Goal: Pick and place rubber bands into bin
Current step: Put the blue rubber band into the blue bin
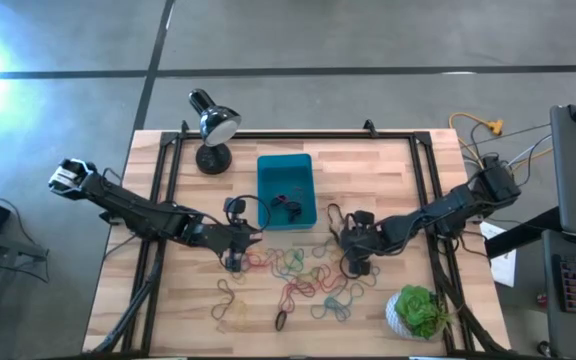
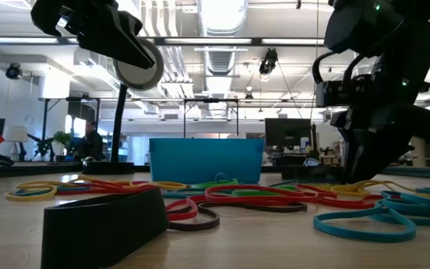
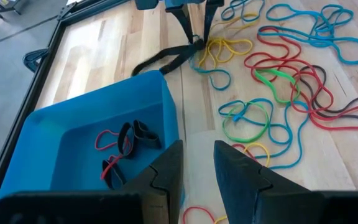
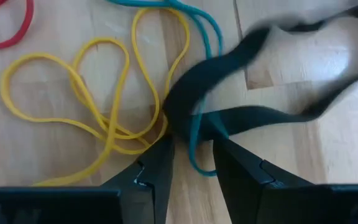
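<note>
While the right gripper [image 4: 191,158] is low over the table [image 1: 388,165], its two fingers stand a little apart, with a black band [image 4: 241,56] and a blue band [image 4: 197,130] lying in the gap between the tips; I cannot tell if they pinch the black band or only touch it. Just beside these fingers lies a yellow band [image 4: 98,99], flat on the wood. The bin [image 1: 285,170] is near this gripper, on the side toward the left arm, and it holds some black and red bands [image 3: 120,149].

The left gripper [image 3: 196,165] is above the near edge of the bin, its fingers slightly apart with nothing between them. In front of it, the loose bands [image 3: 278,81] in red, blue, green and yellow are spread on the table, between the two grippers. A lamp [image 1: 211,125] stands to the left of the bin, and a plant [image 1: 418,312] stands near the right arm.
</note>
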